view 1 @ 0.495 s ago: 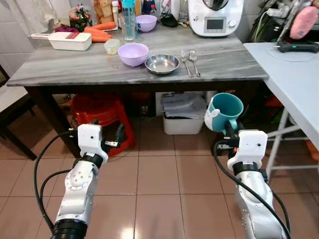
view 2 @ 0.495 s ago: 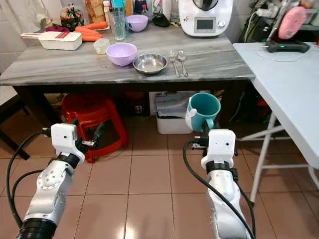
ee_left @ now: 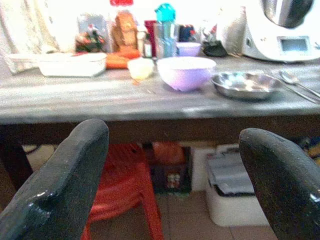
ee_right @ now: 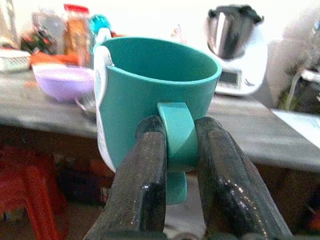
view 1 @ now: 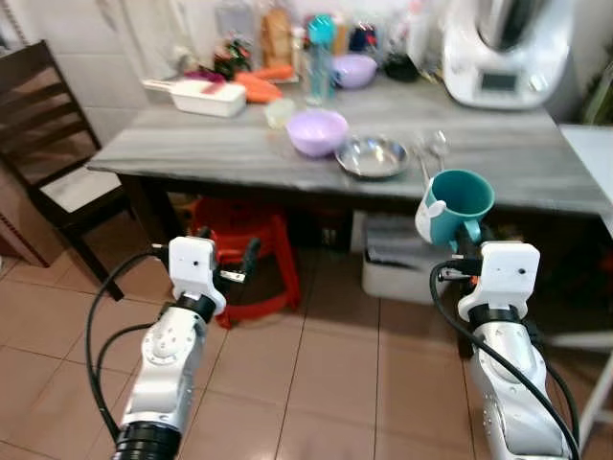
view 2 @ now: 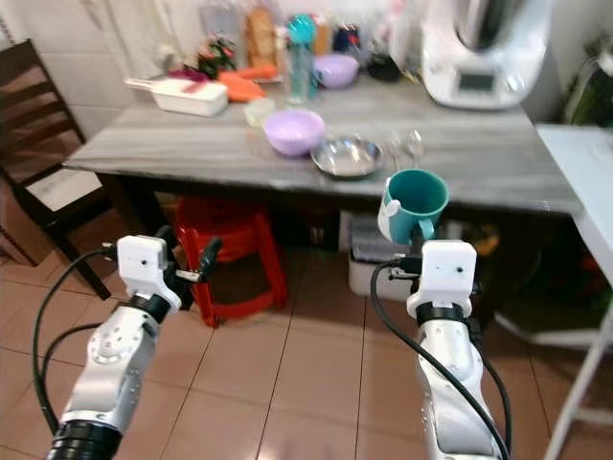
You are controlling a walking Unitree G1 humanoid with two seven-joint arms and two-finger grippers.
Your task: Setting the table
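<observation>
Right gripper is pinching a teal mug by its handle, upright, just in front of the table's near edge. Left gripper hangs spread wide, lower left, holding nothing.

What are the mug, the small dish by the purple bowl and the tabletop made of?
Mug: likely plastic, matte teal, thick moulded handle pinched by the right gripper.
Dish: metal, probably stainless steel, shiny and reflective.
Tabletop: grey, streaked like marble; stone or laminate, cannot tell.
</observation>
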